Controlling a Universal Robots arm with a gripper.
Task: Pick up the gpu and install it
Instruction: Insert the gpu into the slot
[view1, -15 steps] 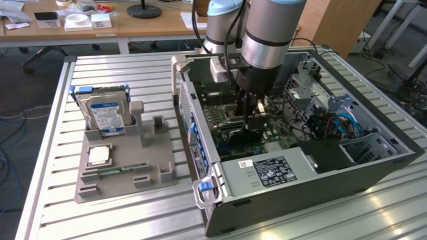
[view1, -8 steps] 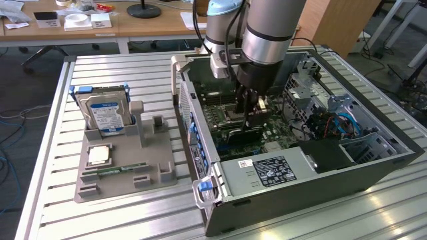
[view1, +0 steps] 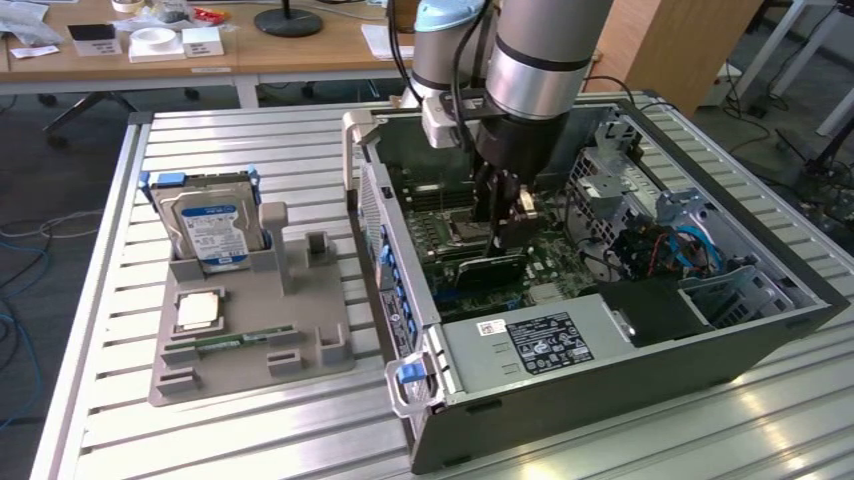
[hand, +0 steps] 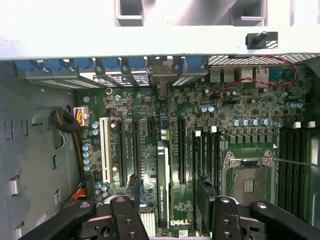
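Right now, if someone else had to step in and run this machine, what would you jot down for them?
Claw: open, holding nothing, down inside the open computer case, its fingers either side of the gpu.
Gpu: standing on edge in a motherboard slot, bracket end toward the case's rear wall.
Done: card picked up, carried over and placed in the slot.
Left: I cannot tell whether it is pushed fully home; check that.
Parts tray beside the case holds the hard drive, untouched.

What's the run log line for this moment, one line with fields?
gripper: open, inside case | gpu: standing in motherboard slot, between fingers, not gripped | tray: hard drive upright
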